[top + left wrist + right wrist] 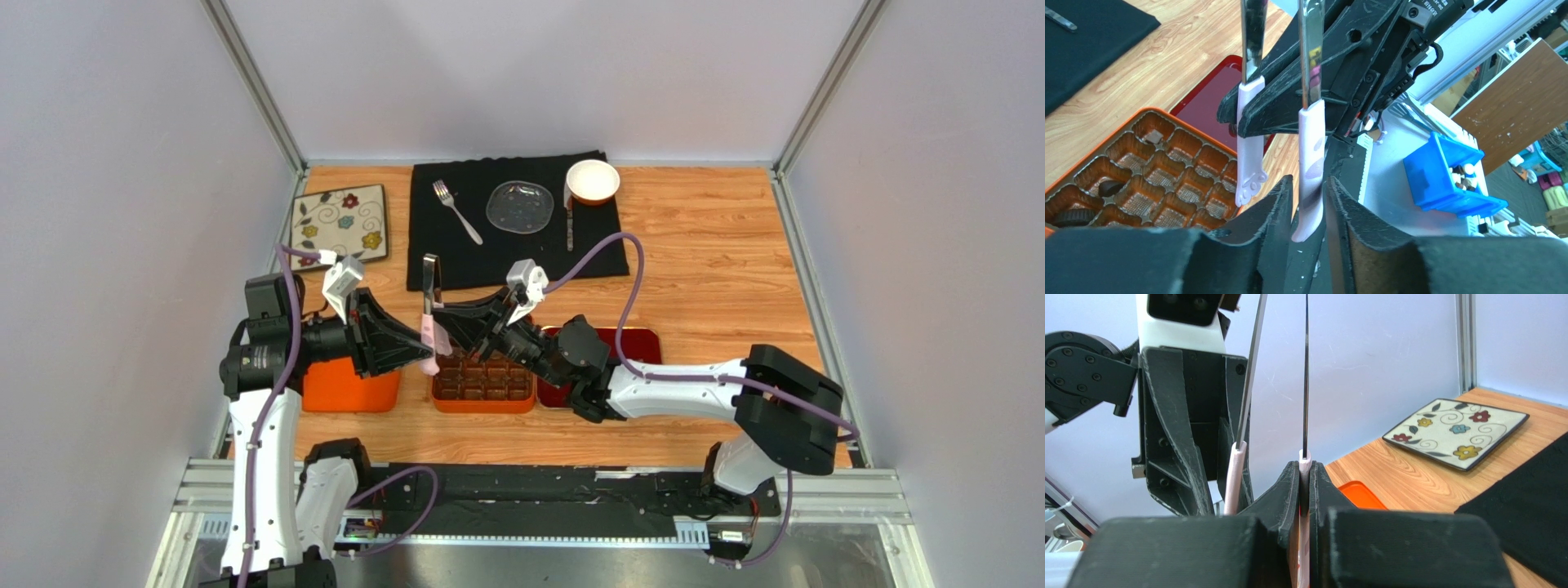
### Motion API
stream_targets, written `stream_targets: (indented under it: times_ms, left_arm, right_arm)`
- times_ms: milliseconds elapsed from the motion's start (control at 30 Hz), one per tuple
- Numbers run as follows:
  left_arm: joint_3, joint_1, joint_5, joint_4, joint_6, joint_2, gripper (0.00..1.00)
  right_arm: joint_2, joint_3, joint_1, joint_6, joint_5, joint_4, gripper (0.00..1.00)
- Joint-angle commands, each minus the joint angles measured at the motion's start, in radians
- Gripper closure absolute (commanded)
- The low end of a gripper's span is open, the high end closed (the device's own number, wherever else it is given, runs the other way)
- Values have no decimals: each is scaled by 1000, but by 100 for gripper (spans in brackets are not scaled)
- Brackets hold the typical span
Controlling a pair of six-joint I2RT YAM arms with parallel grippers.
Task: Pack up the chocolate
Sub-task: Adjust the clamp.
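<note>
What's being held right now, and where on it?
Right gripper is shut on the tongs, clamping one leg at the top of its pink sleeve. Left gripper straddles a tong tip; whether it grips cannot be told.

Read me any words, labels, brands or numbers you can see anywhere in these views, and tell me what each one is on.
The white print on the black housing of the right hand, at the top edge of the left wrist view: cut off and too small to read.
The flowered plate: pattern only, no words.
The orange box and the tongs: no lettering visible.
</note>
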Motion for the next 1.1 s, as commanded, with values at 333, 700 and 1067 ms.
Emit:
stream_targets:
  times_ms: [333, 700, 1067]
  left_arm:
    - [2, -8, 296, 144, -154, -5, 76]
    - [-267, -10, 296, 884, -648, -23, 100]
    - [-241, -169, 297, 1441, -1010, 78, 100]
  right_arm:
    - [69, 48, -11, 54, -39, 234, 98]
    - [-322, -161, -50, -24, -53, -136, 71]
    - [-552, 219, -457, -204, -860, -1199, 24]
